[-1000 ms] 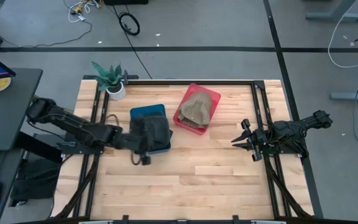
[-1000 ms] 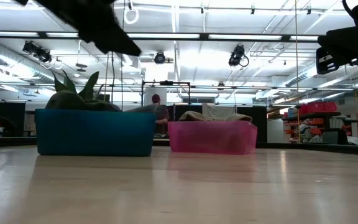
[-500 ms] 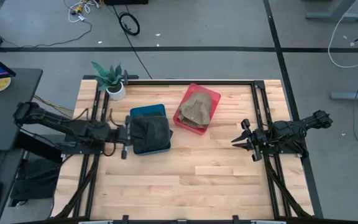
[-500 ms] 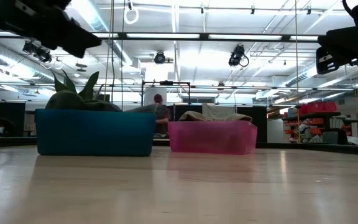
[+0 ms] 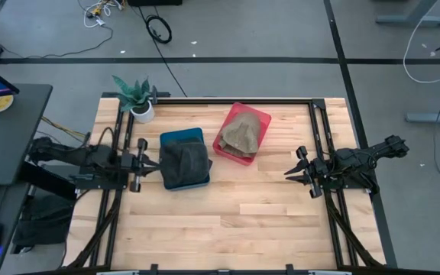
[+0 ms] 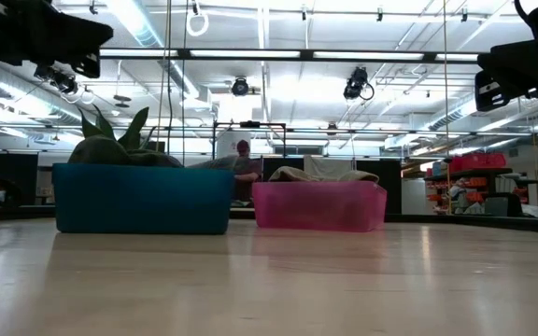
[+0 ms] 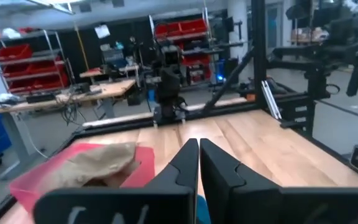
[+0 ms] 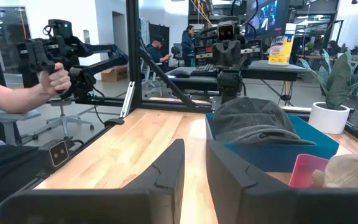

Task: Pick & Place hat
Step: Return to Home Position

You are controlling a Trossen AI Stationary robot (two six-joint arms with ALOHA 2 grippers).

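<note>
Left gripper [image 5: 150,163] hangs over the left side of the wooden table [image 5: 243,221], just beside the left wall of the blue bin [image 5: 182,136]. Its two fingers [image 7: 185,171] are pressed together with barely a sliver between them, and they hold nothing.

The black cap [image 5: 183,164] lies inside the blue bin, filling most of it, with its crown rising above the rim. Behind the bin, at the table's back left corner, a small green plant [image 5: 134,93] stands in a white pot [image 5: 142,113].

To the right of the blue bin, and set at an angle to it, is the pink bin [image 5: 263,116]. It holds a tan hat [image 5: 241,131], which pokes above the rim in the low view.

Right gripper [image 5: 290,173] sits well apart from both bins, over the table's right side and pointing toward them. Its fingers [image 8: 166,171] stand a narrow gap apart and are empty.

Beyond the table, in the right wrist view, a person's hand [image 8: 56,79] grips a dark handle.
</note>
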